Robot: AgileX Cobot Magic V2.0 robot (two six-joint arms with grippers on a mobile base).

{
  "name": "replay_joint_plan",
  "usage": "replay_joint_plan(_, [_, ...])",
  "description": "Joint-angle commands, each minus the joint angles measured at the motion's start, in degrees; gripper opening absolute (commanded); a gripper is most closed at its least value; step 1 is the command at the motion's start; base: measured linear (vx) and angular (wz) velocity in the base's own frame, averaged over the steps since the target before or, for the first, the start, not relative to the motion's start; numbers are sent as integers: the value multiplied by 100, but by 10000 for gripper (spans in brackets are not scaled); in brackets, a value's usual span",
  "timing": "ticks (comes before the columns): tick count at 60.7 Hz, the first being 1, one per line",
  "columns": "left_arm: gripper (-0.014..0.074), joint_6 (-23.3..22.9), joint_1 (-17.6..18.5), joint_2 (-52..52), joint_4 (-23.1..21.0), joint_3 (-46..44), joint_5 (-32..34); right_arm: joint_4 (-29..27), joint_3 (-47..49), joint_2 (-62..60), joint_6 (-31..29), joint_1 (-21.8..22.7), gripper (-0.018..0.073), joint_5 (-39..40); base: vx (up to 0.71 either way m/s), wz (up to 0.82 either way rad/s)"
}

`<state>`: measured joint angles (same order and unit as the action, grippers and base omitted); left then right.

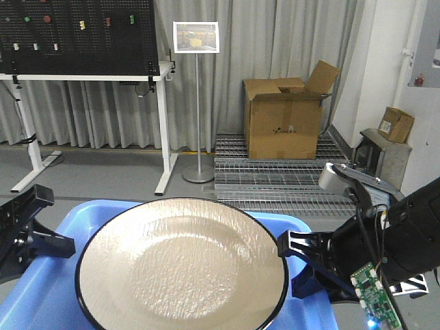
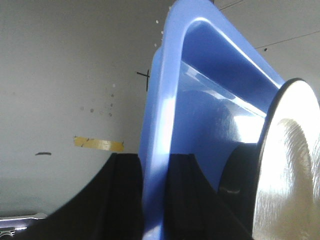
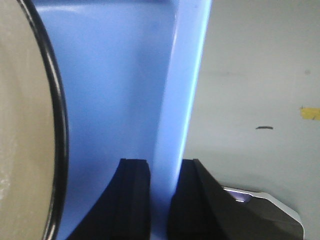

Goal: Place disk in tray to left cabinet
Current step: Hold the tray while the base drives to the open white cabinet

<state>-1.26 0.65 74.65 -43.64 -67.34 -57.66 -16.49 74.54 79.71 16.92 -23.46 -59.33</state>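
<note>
Round tan-beige enamel disk with a black rim (image 1: 182, 265) lies centred in the rectangular blue plastic tray (image 1: 75, 216). Left gripper (image 2: 154, 170) is clenched on the tray rim at 9 o'clock. Right gripper (image 3: 160, 172) is clenched on it at 3 o'clock. Opposed grips likely hold the load level. Left cabinet not in view.

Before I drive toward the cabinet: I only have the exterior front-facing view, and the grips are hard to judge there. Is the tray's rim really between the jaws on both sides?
Observer: Left wrist view shows the tray rim running between the left jaws, one black jaw either side.
Operator: And the right?
Observer: Right wrist view shows the same: rim between the right jaws, both closed against it.
Operator: Disk crowding that grip?
Observer: No; blue tray floor shows between the disk and the right jaws.
</note>
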Motion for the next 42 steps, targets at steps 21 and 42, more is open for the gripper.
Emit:
replay_joint_plan(21, [0,-117,202,-214,-1649,-192,-378,-1219,250,-167,-97,-179,-4,609,68,-2])
replay_joint_plan(42, [0,-117,202,-214,-1649,-192,-372,-1219,250,-167,-97,-179,-4,609,64,-4])
